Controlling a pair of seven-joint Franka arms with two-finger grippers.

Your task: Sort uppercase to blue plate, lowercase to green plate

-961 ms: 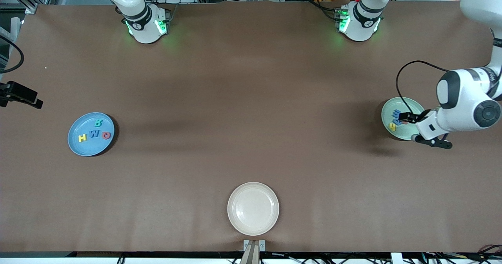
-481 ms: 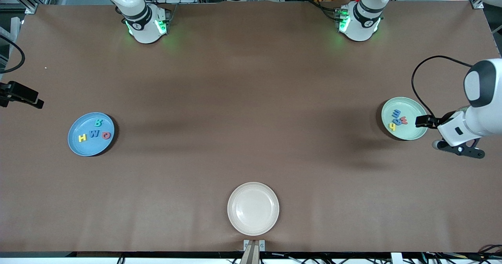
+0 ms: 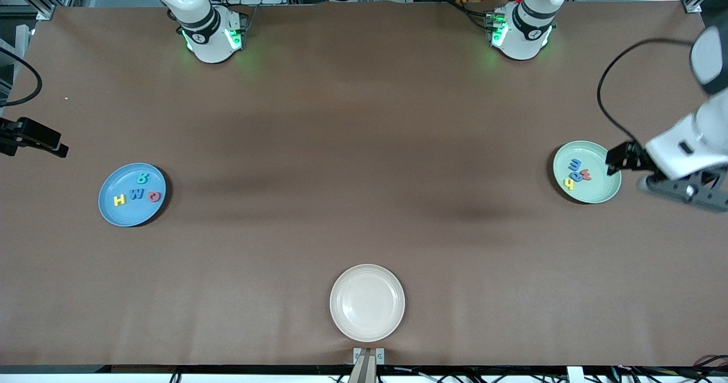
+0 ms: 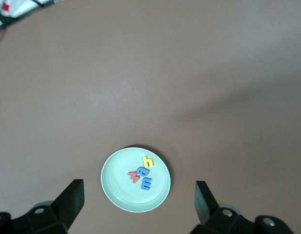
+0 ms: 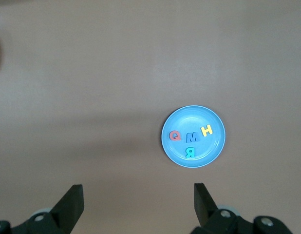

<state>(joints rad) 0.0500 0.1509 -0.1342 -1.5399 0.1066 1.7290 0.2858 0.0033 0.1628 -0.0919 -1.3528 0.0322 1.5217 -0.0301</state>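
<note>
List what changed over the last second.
The left gripper, open and empty, drew back from over the green plate to its rim at the left arm's end of the table, uncovering the lowercase letters. The blue plate, its uppercase letters and the cream plate stayed put.

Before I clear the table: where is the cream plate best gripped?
Probably at the raised rim of the cream plate, one finger inside and one outside, coming straight down from above. It lies flat, shallow and empty, too wide to span.
</note>
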